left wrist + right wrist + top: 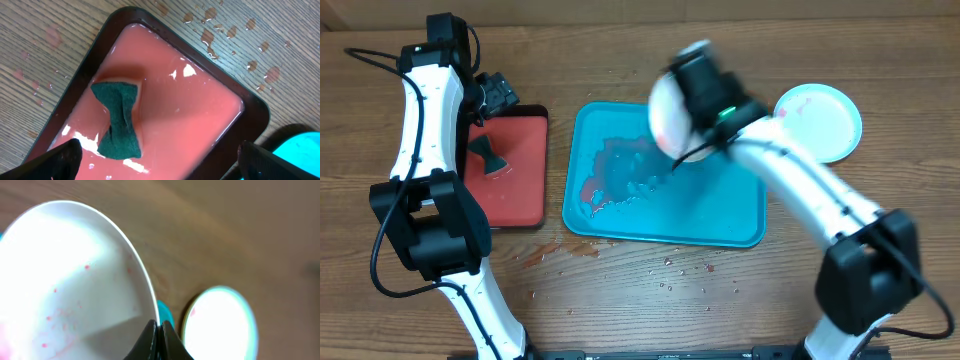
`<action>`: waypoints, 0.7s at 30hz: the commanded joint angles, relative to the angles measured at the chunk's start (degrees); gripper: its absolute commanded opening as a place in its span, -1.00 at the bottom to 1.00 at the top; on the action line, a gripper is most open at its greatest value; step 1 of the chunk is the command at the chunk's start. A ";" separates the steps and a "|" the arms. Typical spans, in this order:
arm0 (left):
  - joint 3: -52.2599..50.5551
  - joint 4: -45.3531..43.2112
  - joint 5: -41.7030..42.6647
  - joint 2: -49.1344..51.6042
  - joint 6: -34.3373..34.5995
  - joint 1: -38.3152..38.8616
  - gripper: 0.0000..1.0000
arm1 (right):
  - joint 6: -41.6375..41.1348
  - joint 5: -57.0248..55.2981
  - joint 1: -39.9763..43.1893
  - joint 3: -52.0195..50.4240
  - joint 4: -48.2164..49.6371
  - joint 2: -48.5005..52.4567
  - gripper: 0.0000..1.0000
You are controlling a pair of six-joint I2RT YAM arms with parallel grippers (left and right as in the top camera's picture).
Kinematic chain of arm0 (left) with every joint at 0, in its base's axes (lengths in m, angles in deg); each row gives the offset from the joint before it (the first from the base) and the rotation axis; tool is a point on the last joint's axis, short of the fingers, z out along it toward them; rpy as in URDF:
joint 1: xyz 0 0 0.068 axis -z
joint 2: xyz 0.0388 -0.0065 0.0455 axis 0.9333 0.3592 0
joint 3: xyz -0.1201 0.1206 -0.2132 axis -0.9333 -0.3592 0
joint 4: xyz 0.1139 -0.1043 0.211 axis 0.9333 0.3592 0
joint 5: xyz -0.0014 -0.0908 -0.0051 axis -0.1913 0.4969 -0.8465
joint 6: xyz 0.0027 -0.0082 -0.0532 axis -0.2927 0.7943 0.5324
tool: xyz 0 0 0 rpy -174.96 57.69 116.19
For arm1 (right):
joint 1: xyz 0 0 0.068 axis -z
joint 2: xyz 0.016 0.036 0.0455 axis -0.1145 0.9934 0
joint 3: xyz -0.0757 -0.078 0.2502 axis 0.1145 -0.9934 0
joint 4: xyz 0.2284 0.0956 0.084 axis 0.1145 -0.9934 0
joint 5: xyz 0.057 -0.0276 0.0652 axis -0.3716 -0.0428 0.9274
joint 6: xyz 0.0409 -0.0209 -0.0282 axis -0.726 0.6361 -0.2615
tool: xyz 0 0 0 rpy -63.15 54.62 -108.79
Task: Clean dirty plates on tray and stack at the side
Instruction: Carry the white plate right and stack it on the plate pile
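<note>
The right arm reaches from the near right corner of the table (620, 300) diagonally toward the middle of the far edge, blurred at its far end. Its right gripper (159, 336) is clenched on the rim of the white bowl (666, 118), with the fingers pinched together at the bowl's edge. The bowl is tilted steeply and held in the air above the far right part of the blue tray (725, 222). A few pink specks dot its face in the right wrist view.

The tray lies in the middle of the table, with red smears (618, 172) across its left half. The white plate (818, 122) rests flat on the table toward the far right corner, just beside the tray and apart from the gripper.

The left arm stretches along the left edge toward the far side. Its left gripper (159, 150) is spread wide with nothing between the fingers. It hangs over the red tray (520, 195), where a green sponge (120, 122) lies in pinkish liquid. Reddish drops (552, 250) spot the table by the near edge of the trays.
</note>
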 commanded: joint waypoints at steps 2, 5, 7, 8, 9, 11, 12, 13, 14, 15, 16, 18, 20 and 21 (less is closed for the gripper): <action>0.87 -0.04 0.24 -1.81 -0.39 -0.09 1.00 | -14.19 19.96 15.96 0.70 -2.19 -1.66 -0.92; 0.87 -0.02 0.24 -1.81 -0.39 -0.09 1.00 | -16.04 29.00 25.88 0.35 -2.58 -1.66 -0.92; 0.87 -0.04 0.24 -1.81 -0.39 -0.09 1.00 | -16.02 34.36 31.41 0.09 -2.78 -1.40 -0.92; 0.85 -0.02 0.24 -1.81 -0.39 -0.09 0.99 | -16.02 36.70 33.99 -0.11 -2.82 -1.14 -0.93; 0.85 -0.04 0.24 -1.81 -0.39 -0.09 0.99 | -16.02 38.23 36.04 -0.33 -2.86 -0.94 -0.93; 0.87 -0.02 0.24 -1.81 -0.39 -0.09 1.00 | -16.02 39.39 39.63 -1.27 -2.78 -0.46 -0.93; 0.87 -0.02 0.24 -1.81 -0.39 -0.09 1.00 | -16.02 39.30 40.89 -1.81 -2.62 -0.28 -0.93; 0.87 -0.02 0.24 -1.81 -0.39 -0.09 1.00 | -16.02 39.19 42.05 -2.51 -2.23 -0.13 -0.93; 0.85 -0.04 0.24 -1.81 -0.39 -0.09 0.99 | -16.02 39.17 43.17 -3.50 -1.36 -0.02 -0.92; 0.85 -0.02 0.24 -1.81 -0.39 -0.09 1.00 | -16.02 39.17 44.04 -4.61 -0.20 -0.02 -0.93; 0.85 -0.02 0.24 -1.81 -0.39 -0.09 1.00 | -16.02 39.10 44.74 -5.68 0.96 -0.02 -0.92; 0.87 -0.02 0.24 -1.81 -0.39 -0.09 1.00 | -16.02 39.10 45.70 -7.56 3.15 -0.02 -0.93; 0.87 -0.02 0.24 -1.81 -0.39 -0.09 1.00 | -16.02 38.77 46.21 -9.29 5.25 -0.02 -0.92; 0.85 -0.04 0.24 -1.81 -0.39 -0.09 1.00 | -16.02 38.38 46.36 -9.88 5.90 -0.02 -0.92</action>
